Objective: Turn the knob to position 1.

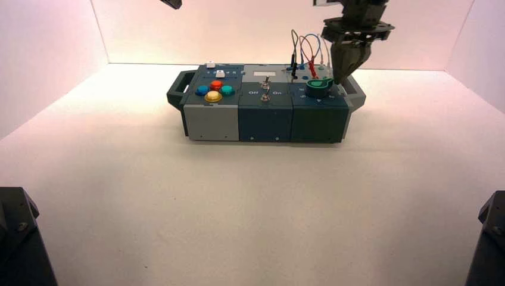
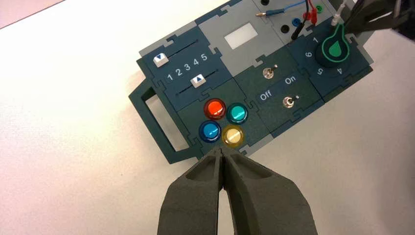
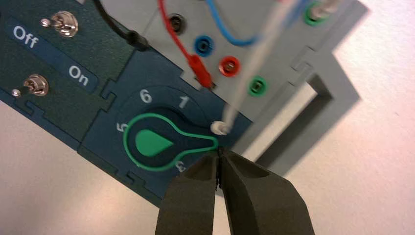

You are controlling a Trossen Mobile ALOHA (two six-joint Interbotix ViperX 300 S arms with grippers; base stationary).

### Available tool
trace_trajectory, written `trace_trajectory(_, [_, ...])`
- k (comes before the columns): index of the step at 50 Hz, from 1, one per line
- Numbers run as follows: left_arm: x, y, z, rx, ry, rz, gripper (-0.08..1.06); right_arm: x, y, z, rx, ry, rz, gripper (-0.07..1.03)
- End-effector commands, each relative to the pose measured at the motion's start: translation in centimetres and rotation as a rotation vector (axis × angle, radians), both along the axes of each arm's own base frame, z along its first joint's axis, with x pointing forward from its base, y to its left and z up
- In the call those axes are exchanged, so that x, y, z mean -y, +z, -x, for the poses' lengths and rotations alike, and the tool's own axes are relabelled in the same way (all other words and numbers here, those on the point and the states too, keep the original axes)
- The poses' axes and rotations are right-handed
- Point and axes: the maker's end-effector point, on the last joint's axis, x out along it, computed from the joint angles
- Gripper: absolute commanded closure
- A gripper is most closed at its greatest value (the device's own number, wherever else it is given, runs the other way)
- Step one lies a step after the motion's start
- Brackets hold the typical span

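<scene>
The green knob (image 3: 154, 142) sits on its dark round base at the right end of the box (image 1: 265, 119); it also shows in the high view (image 1: 320, 86) and the left wrist view (image 2: 335, 47). Its pointed lug (image 3: 208, 142) points a full step past the printed 1, between the 1 and a half-hidden numeral. My right gripper (image 3: 219, 152) is shut and empty, with its tips right at the lug's end; in the high view it (image 1: 340, 80) comes down at the knob's right side. My left gripper (image 2: 222, 152) is shut and empty, held high above the box's button end.
Red, teal, blue and yellow push-buttons (image 2: 222, 122) and two sliders (image 2: 178, 68) sit at the box's left end. Two metal toggle switches (image 3: 46, 54) stand in the middle. Plugged wires (image 3: 195, 66) and a white plug (image 3: 220, 128) stand close behind the knob.
</scene>
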Motion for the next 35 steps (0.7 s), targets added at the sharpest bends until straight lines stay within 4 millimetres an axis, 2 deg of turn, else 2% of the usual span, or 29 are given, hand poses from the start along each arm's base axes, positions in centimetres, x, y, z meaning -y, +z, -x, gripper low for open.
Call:
trace_trajectory(1, [0.2,1.7,-0.5,0.052,-0.005,0.016,1.0,-1.7,1.0,-1.0,0.039,0.043,-0.012,0.98])
trace_trajectory(12, [0.2,1.7,-0.5,0.052,-0.006,0.013,1.0,-2.8,1.4,-1.9,0.06,0.062,-0.018,0.98])
trace_trajectory(26, [0.2,1.6,-0.5,0.049,-0.007,0.012,1.0,-2.8,1.9,-2.4,0.08,0.071,-0.01,0.98])
trace_trajectory(35, [0.2,1.5,-0.6,0.049,-0.006,0.012,1.0,-2.5,3.6,-2.5,0.121,0.073,-0.006,0.98])
